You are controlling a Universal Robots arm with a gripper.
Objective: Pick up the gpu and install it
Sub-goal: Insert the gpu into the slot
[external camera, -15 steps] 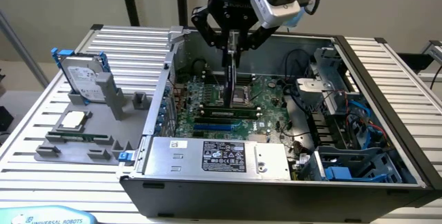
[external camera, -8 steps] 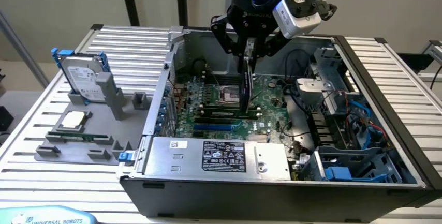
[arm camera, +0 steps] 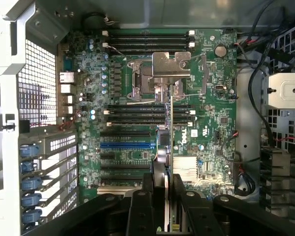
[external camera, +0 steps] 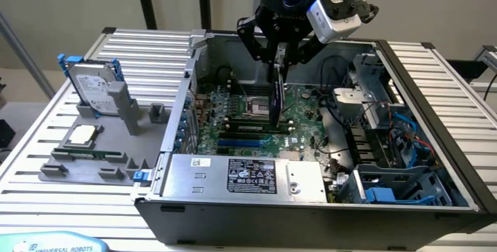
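Observation:
The gpu (external camera: 276,98) hangs edge-on, a thin dark card held upright over the green motherboard (external camera: 233,132) inside the open computer case (external camera: 311,205). My gripper (external camera: 280,61) is shut on the card's upper edge, above the middle of the case. In the wrist view the gpu (arm camera: 170,132) appears as a narrow vertical sliver between the black fingers (arm camera: 155,196). Its far end reaches toward the silver CPU socket (arm camera: 160,73), and it crosses above the black slots beside the blue slot (arm camera: 125,145). The card's lower edge is well above the board, not touching it.
A grey fixture (external camera: 78,167) at the exterior view's left carries a silver hard drive with blue brackets (external camera: 97,92), a CPU chip (external camera: 83,135) and a narrow memory stick (external camera: 89,153). The power supply (external camera: 248,175), drive cage (external camera: 392,188) and loose cables (external camera: 404,135) crowd the case.

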